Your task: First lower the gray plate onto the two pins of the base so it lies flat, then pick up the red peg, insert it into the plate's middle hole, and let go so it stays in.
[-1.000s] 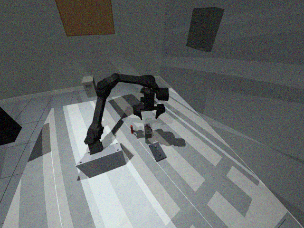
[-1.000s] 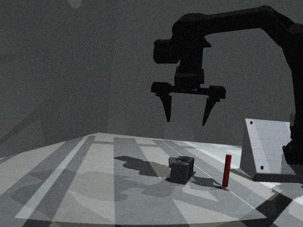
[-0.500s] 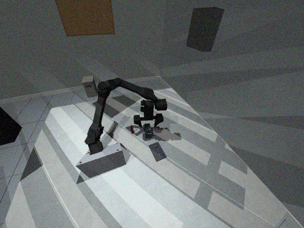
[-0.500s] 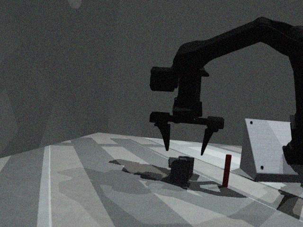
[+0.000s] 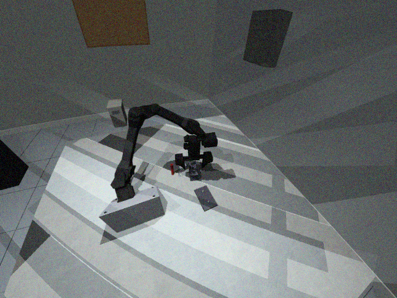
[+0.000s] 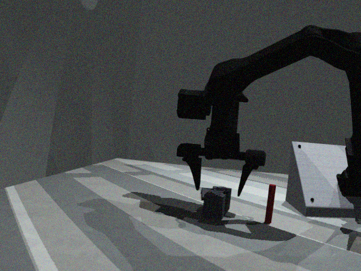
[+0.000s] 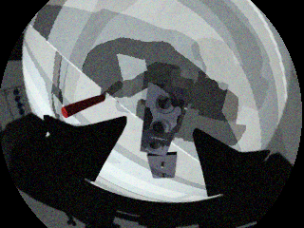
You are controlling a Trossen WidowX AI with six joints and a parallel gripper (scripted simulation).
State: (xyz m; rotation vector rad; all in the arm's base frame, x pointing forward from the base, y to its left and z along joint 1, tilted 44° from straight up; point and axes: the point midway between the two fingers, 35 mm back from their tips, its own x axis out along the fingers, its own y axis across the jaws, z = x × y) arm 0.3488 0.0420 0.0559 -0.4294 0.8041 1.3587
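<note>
The gray plate [image 5: 195, 176] [image 6: 214, 206] [image 7: 154, 114] appears to be the thick, block-like piece with three round holes along its top. It rests on the table. The base [image 5: 209, 205] [image 7: 154, 166] appears to be the flat gray slab with two small pin-like marks, lying apart from the plate; the block mostly hides it in the exterior view. The red peg [image 5: 172, 169] [image 6: 270, 204] [image 7: 85, 105] stands upright beside the plate. My gripper [image 5: 193, 168] [image 6: 218, 192] [image 7: 161, 125] is wide open and empty, pointing down, its fingertips on either side of and just above the plate's top.
A sloped light wedge [image 5: 138, 215] [image 6: 320, 175] carries the arm's foot on the peg's side. A small pale box [image 5: 116, 112] stands behind the arm. An orange panel [image 5: 113, 23] and a dark box [image 5: 267, 38] are far back. Striped shadows cross the table [image 5: 208, 243].
</note>
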